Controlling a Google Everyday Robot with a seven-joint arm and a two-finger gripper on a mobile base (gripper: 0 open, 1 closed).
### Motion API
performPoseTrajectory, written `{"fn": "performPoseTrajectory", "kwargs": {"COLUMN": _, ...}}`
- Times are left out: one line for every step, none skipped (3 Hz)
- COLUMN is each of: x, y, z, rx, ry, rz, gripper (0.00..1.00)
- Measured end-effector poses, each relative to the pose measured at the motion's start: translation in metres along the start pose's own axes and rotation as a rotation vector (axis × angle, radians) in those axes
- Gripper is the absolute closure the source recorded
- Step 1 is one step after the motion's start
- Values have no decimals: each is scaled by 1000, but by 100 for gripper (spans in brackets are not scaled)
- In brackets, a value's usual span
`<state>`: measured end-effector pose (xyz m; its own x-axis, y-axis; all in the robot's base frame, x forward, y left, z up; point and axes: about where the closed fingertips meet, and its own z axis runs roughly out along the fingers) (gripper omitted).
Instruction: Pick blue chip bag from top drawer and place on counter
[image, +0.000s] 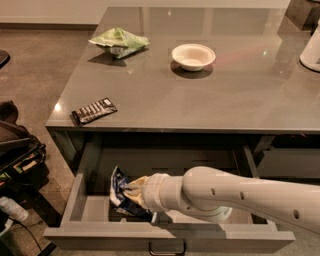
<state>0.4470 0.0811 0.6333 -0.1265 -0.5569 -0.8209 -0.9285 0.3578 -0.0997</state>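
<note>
The claw clasps the chip bag in the left half of the top drawer, below the counter.

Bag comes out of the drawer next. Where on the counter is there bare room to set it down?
The gripper is down in the top drawer, closed on the blue chip bag. The widest bare patch of the counter is front centre and right, bordered by the striped wrapper, the white bowl and the front edge. The far left near the green bag is tighter.
</note>
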Motion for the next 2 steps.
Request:
{"fn": "performPoseTrajectory", "kwargs": {"x": -21, "y": 2, "z": -28, "rx": -56, "ry": 31, "rz": -13, "gripper": 100}}
{"fn": "performPoseTrajectory", "kwargs": {"x": -42, "y": 5, "z": -77, "rx": -73, "ry": 108, "rz": -29, "gripper": 100}}
